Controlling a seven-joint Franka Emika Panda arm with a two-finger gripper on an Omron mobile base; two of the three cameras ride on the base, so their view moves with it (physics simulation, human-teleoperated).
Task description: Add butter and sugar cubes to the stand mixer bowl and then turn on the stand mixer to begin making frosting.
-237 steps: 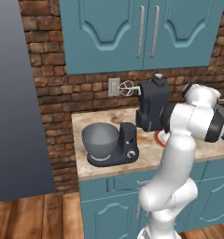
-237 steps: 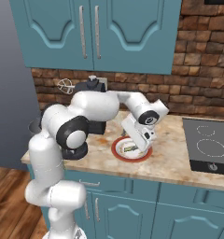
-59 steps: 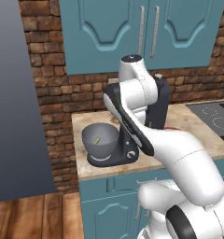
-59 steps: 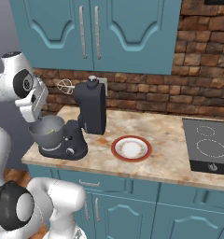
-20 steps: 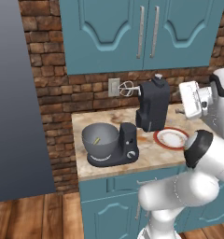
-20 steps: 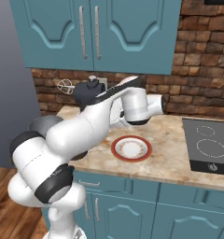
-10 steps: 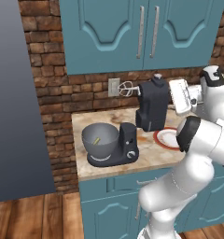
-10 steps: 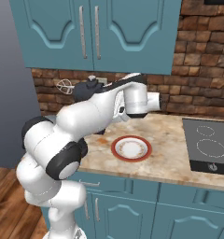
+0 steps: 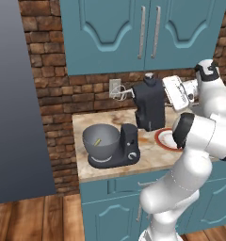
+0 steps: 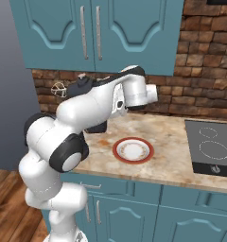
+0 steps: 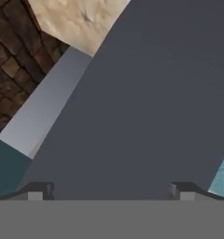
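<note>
Hovering w/ claw point(image 11: 109, 189) spread wide, nothing between the 2 tips, right up against the raised dark head of the stand mixer point(image 9: 149, 106). Lying lower and to claw's left in left base view, stand mixer bowl point(image 9: 101, 139) on mixer base. Sitting below and just behind claw, red-rimmed plate point(image 10: 133, 150); beyond, brick wall point(image 9: 49, 84).

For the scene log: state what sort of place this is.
A rendered home kitchen, by the look of it: teal cabinets above a stone-patterned counter, a stand mixer on it, and a cooktop set in at the right.
</note>
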